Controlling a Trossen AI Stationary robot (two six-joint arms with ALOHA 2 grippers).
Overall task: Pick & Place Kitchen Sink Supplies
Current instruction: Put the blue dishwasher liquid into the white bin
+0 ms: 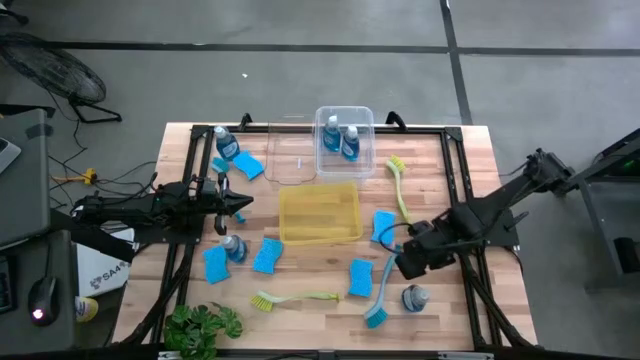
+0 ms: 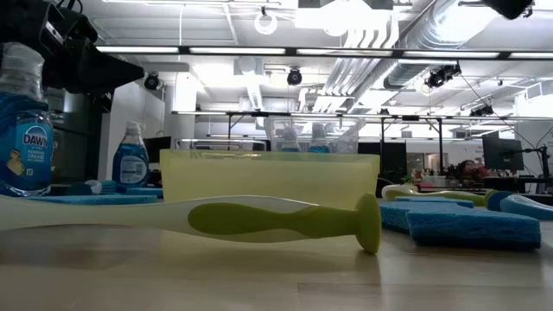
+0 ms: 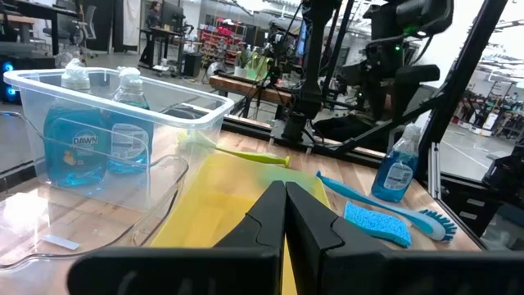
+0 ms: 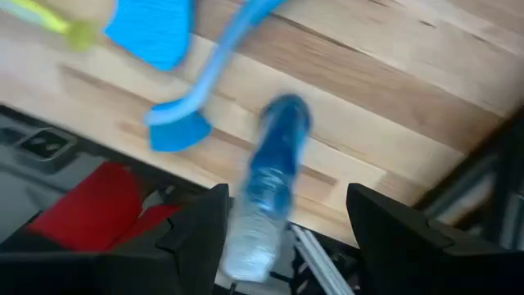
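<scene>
My right gripper [image 1: 408, 265] is open above the near right of the table. A small bottle of blue liquid [image 1: 415, 297] stands just nearward of it; in the right wrist view the bottle [image 4: 270, 184] shows between the open fingers, apart from both. A blue dish brush [image 1: 381, 292] lies beside the bottle. My left gripper [image 1: 240, 205] is shut and hovers left of the yellow bin [image 1: 320, 213], touching nothing. Other bottles stand at the far left [image 1: 226, 143] and near left [image 1: 233, 247]. Two more bottles [image 1: 340, 137] stand in a clear bin.
Blue sponges [image 1: 267, 256] [image 1: 360, 277] [image 1: 383, 225] [image 1: 250, 165] lie flat around the yellow bin. Yellow-green brushes lie at the right [image 1: 398, 185] and near the front edge [image 1: 295, 297]. A second clear bin [image 1: 290, 155] and a leafy plant [image 1: 205, 325] stand on the table.
</scene>
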